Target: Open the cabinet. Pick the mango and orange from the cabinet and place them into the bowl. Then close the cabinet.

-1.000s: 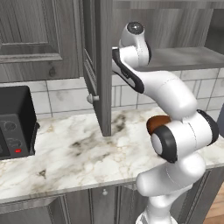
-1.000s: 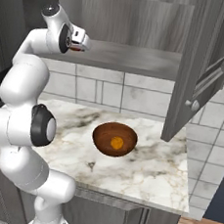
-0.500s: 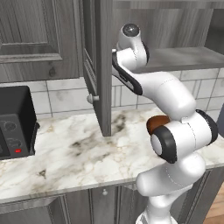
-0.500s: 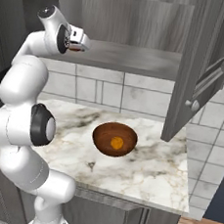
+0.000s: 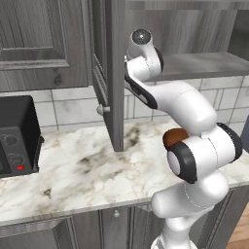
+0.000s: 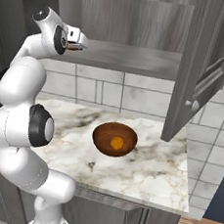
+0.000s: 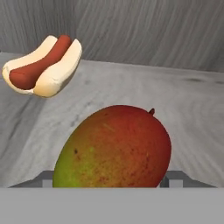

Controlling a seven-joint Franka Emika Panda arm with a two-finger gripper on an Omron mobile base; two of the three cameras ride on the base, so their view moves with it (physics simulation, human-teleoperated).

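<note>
The cabinet stands open, its left door [image 5: 114, 73] and right door [image 6: 200, 70] both swung out. On its shelf [image 6: 135, 57] lies the mango [image 7: 113, 148], red with a yellow-green side. My gripper [image 7: 111, 177] reaches onto the shelf's left end [image 6: 78, 45] and straddles the mango. Its fingertips [image 7: 47, 177] sit close against both sides of the fruit; I cannot tell whether they press on it. Down on the counter, the orange [image 6: 116, 143] rests inside the brown bowl [image 6: 102, 132], which also peeks out behind my arm [image 5: 174, 136].
A hot dog in a bun [image 7: 43, 65] lies on the shelf beyond the mango to the left. A black toaster oven [image 5: 14, 136] stands at the left end of the marble counter [image 5: 78, 170]. The open left door hangs just beside my forearm.
The hand has edged slightly along the shelf's left end. The doors, the bowl and the orange have not moved.
</note>
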